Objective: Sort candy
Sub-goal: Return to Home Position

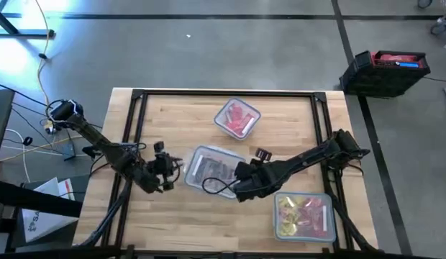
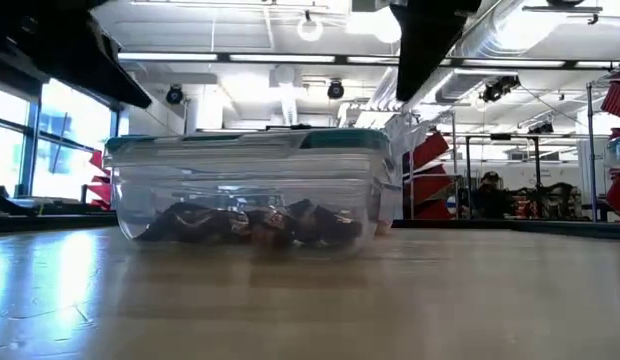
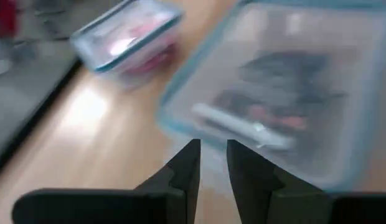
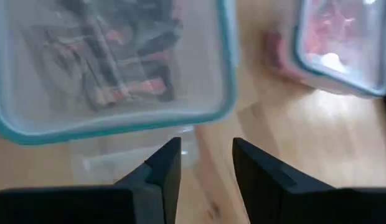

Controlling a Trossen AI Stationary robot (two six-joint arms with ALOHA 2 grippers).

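The middle clear container (image 1: 212,169) has a teal-rimmed lid and holds dark brown candy bars (image 2: 250,222). My left gripper (image 3: 211,152) is at its left end, open by a narrow gap, fingertips just short of the lid's rim (image 3: 180,127). My right gripper (image 4: 205,149) is open at the container's near right corner (image 4: 221,106), with nothing between the fingers. A lidded container of red candy (image 1: 237,119) stands at the far centre. A container of yellow and red candy (image 1: 303,216) stands at the near right.
Black frame rails (image 1: 137,115) run along the table's left, far and right sides. A dark cable loop (image 1: 216,188) hangs from my right arm over the middle container's near side. A black crate (image 1: 385,68) sits on the floor beyond the far right corner. Bare wood (image 1: 187,223) shows at the near left.
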